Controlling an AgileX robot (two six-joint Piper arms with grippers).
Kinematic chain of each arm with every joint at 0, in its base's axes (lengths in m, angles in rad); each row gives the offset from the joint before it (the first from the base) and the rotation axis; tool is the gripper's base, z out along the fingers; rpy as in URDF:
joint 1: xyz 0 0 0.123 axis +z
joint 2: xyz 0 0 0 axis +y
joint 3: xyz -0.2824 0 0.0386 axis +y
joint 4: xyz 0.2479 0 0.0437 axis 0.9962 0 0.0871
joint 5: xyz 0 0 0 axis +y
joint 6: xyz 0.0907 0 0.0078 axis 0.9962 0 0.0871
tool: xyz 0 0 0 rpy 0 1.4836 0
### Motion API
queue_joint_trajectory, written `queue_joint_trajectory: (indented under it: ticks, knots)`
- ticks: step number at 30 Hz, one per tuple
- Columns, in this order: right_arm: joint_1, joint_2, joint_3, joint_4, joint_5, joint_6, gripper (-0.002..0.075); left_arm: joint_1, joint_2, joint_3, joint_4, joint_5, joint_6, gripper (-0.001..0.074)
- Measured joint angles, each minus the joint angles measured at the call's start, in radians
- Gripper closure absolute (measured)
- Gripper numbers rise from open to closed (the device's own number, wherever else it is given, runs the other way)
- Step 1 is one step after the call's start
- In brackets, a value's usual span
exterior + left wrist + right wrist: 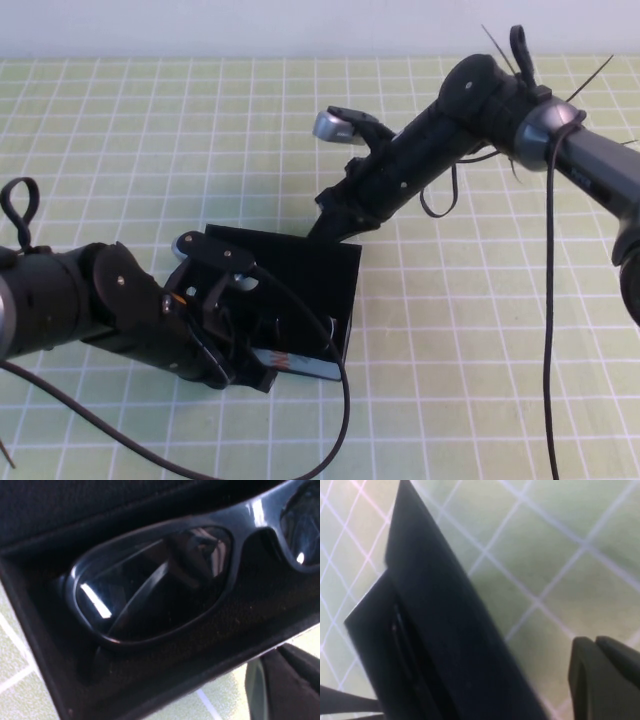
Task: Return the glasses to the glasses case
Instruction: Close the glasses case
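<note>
The black glasses case (300,275) lies mid-table, its blue, white and orange patterned side (300,364) facing me. Its lid (450,630) stands partly raised over the box. The black glasses (165,580) with dark lenses lie inside the case (165,675), as the left wrist view shows; in the high view the lid and my left arm partly hide them. My left gripper (245,372) sits shut and empty just outside the case's near wall and also shows in the left wrist view (282,682). My right gripper (328,222) is shut and empty at the lid's far edge, with a strip of mat between it (596,652) and the lid.
The green checked mat (480,330) covers the table all round the case. My left arm's black cable (345,420) loops past the case's near right corner, and the right arm's cable (548,300) hangs down on the right.
</note>
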Motion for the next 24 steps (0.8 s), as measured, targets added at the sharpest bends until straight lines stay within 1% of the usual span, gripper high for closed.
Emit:
queue_joint_trajectory:
  ticks: [11, 18, 21, 24]
  knots:
    - [0.112, -0.019, 0.0, -0.01, 0.002, 0.005, 0.0743, 0.0, 0.0, 0.0, 0.0, 0.0, 0.0, 0.0738]
    - [0.116, -0.111, 0.042, -0.021, 0.002, 0.027, 0.0743, 0.0, 0.0, -0.001, 0.012, 0.007, 0.017, 0.0738]
    - [0.116, -0.166, 0.113, -0.021, 0.004, 0.029, 0.0743, 0.0, -0.007, -0.021, 0.075, 0.06, 0.023, 0.0738]
    - [0.116, -0.208, 0.189, -0.021, 0.004, 0.03, 0.0743, 0.0, -0.035, -0.063, 0.17, 0.155, 0.017, 0.0738]
